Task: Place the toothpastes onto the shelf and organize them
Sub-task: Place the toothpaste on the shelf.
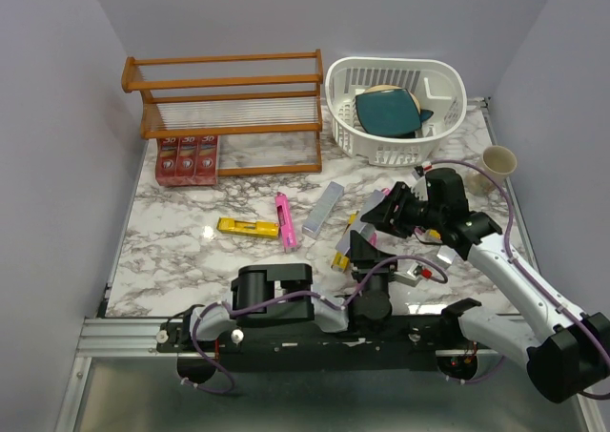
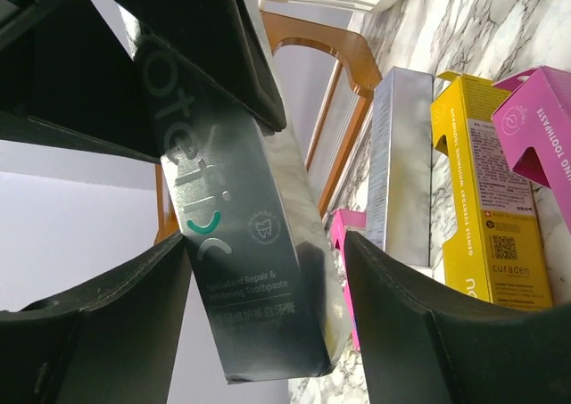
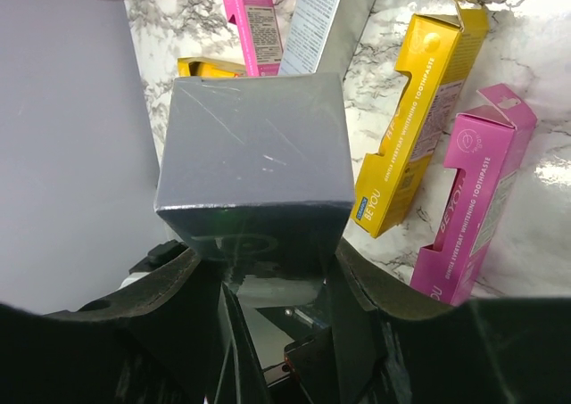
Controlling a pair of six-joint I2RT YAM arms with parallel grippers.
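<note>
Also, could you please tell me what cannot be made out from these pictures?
The grey carton: in the top view, partly hidden under the left gripper and right gripper.
The left gripper's hold: in the left wrist view, there is none to make out yet, as its fingers are still closing on the carton.
The red cartons: print too small to read in the top view.
The teal thing in the white basket: top view, too small to identify.

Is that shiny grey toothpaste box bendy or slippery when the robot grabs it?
Probably stiff: the grey box has straight edges and flat faces while the right gripper holds one end. Its glossy, reflective skin might slip a bit. It looks like thin card, so a hard squeeze could dent it.
</note>
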